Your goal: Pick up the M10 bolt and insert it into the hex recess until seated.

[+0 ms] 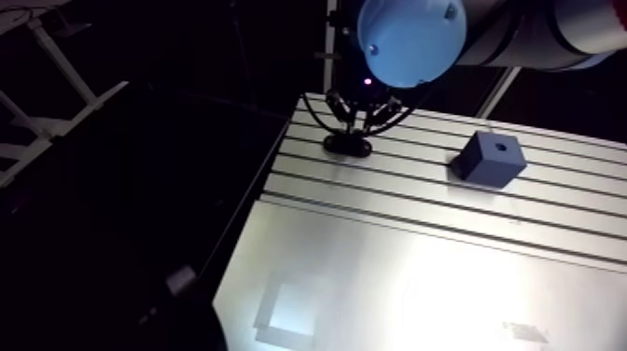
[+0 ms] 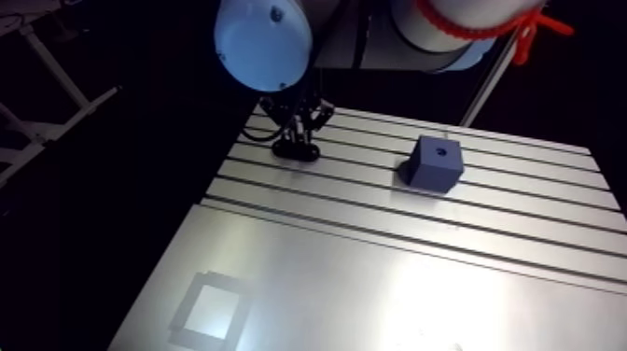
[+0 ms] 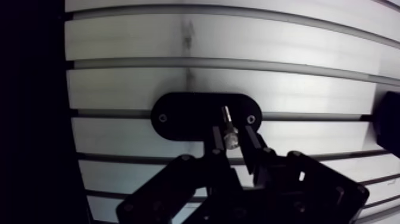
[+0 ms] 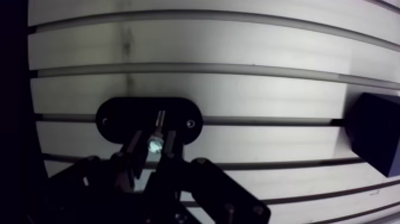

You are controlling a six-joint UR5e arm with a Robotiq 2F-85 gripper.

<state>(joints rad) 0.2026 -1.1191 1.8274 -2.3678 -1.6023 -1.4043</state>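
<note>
Now, gripper (image 3: 232,140) sits low over the black holder (image 3: 178,116). Bolt (image 3: 228,128) stands in its gap, seemingly upright, head up. I cannot tell whether it grips yet. Block (image 1: 489,157) with the recess (image 1: 501,146) lies well apart, beside the gripper.

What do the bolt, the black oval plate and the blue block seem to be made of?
Bolt: bare metal, with a bright glint on its head.
Black oval plate: matte black, either plastic or coated metal; the look leaves it open. Two small screws show near its ends.
Blue block: dull dark blue with no shine, probably plastic.
</note>
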